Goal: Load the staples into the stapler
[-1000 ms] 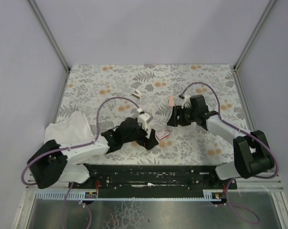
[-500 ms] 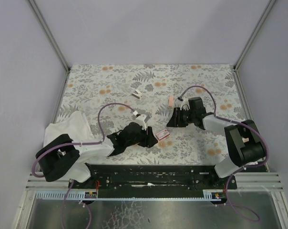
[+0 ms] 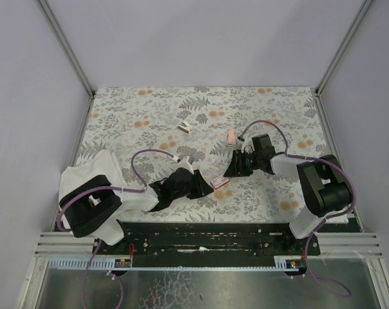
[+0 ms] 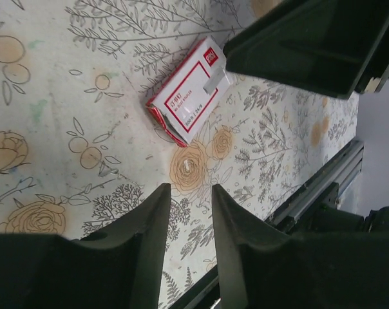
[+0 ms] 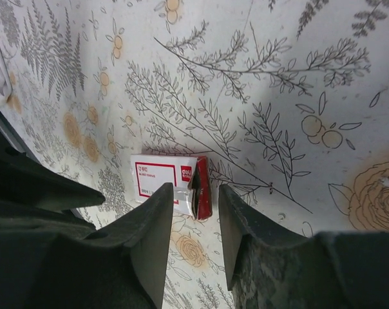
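The staples' small red box with a pale label (image 3: 220,182) lies flat on the flowered table (image 3: 136,116) between my two grippers. My left gripper (image 3: 199,185) is just left of it. In the left wrist view the box (image 4: 188,106) lies beyond the gripper (image 4: 189,188), whose jaws stand narrowly open with only table between them. My right gripper (image 3: 236,168) comes in from the upper right. It (image 5: 196,190) is open, its fingertips astride the box's (image 5: 165,180) gaping red end without touching. I cannot tell which item is the stapler.
A slim salmon-pink bar (image 3: 231,137) lies just behind the right gripper. A small white and dark item (image 3: 185,127) sits farther back. A crumpled white cloth (image 3: 91,172) lies at the left edge. The black rail (image 3: 207,235) runs along the near edge.
Both grippers have closed in on the red box, the left from the left and the right from behind. Both pairs of jaws have narrowed. The box has not moved.
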### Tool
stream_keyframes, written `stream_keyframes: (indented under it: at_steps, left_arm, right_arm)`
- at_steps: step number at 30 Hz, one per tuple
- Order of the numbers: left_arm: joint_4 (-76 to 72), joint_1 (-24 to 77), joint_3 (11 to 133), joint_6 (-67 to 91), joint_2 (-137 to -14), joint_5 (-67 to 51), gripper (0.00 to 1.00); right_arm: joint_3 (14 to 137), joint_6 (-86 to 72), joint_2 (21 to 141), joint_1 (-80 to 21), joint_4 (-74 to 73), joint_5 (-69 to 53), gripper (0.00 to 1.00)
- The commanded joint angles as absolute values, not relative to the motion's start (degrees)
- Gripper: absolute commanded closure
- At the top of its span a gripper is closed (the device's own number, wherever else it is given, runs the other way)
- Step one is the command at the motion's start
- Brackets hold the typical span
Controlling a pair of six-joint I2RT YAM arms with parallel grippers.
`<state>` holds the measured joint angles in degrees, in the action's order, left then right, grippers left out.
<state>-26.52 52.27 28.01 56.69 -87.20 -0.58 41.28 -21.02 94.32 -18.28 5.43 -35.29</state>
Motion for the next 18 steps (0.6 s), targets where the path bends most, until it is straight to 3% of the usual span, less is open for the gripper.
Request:
stream_keyframes:
  at_steps: [1, 8, 18]
  left_arm:
    - [-29.0, 51.5, 27.2, 59.6, -87.1, 4.1, 0.7]
    - [-28.9, 51.1, 27.9, 59.7, -89.3, 4.5, 0.78]
    - [-30.9, 50.3, 28.5, 60.4, -92.6, 4.2, 0.82]
  right_arm:
    - [43.4, -20.2, 95.0, -19.0, 4.9, -38.2, 0.6]
    - [44.2, -20.0, 97.6, -19.5, 4.7, -38.8, 0.64]
    - [44.5, -19.9, 98.4, -19.9, 4.6, -39.0, 0.68]
